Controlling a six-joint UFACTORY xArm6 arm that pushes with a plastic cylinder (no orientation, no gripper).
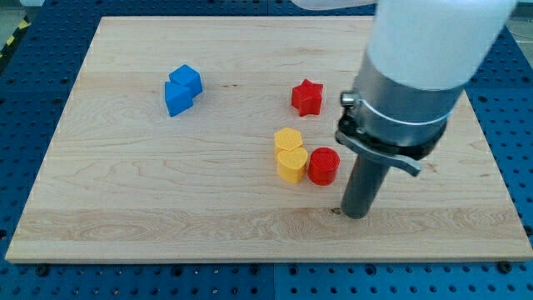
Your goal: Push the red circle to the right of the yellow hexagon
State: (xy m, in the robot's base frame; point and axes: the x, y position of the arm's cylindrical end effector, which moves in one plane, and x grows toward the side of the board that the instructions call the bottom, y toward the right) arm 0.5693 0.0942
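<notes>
The red circle point(323, 165) sits on the wooden board point(166, 192), touching the right side of a yellow heart-like block point(291, 165). The yellow hexagon point(287, 139) lies just above that yellow block, touching it. The red circle is to the lower right of the hexagon. My tip point(356, 213) rests on the board below and to the right of the red circle, a short gap away from it. The rod and the arm's grey body rise toward the view's top right.
A red star point(306, 97) lies above the yellow blocks. Two blue blocks point(181, 89), touching each other, lie at the upper left. The board's right edge is near the arm. A blue perforated table surrounds the board.
</notes>
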